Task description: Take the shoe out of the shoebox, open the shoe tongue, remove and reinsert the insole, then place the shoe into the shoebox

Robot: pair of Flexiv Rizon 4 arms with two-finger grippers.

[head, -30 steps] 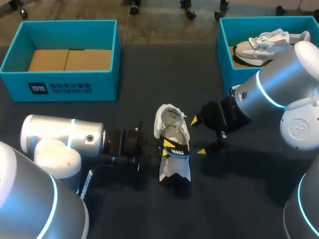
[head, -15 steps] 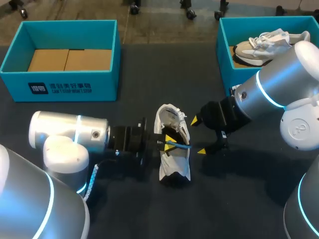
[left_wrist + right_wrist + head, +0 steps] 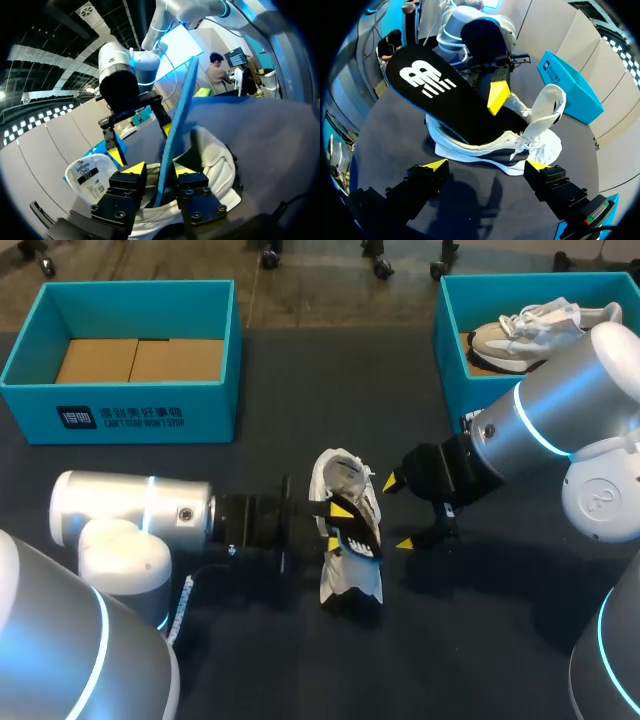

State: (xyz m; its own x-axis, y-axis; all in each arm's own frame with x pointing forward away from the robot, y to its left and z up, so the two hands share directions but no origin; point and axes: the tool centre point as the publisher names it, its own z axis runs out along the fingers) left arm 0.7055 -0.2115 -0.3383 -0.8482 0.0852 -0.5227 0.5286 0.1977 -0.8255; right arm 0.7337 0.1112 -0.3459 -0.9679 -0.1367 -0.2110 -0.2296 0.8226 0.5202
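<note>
The right arm hides part of the right shoebox and the second shoe inside.

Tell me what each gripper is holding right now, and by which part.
The left gripper holds the insole, jaws pinching its two faces near where it enters the shoe. The right gripper holds nothing; its jaws stand open beside the shoe.

a dark table fills the view, its surface matte and near black, evenly lit from above, soft shadows pooling on it, far edge running straight across.
</note>
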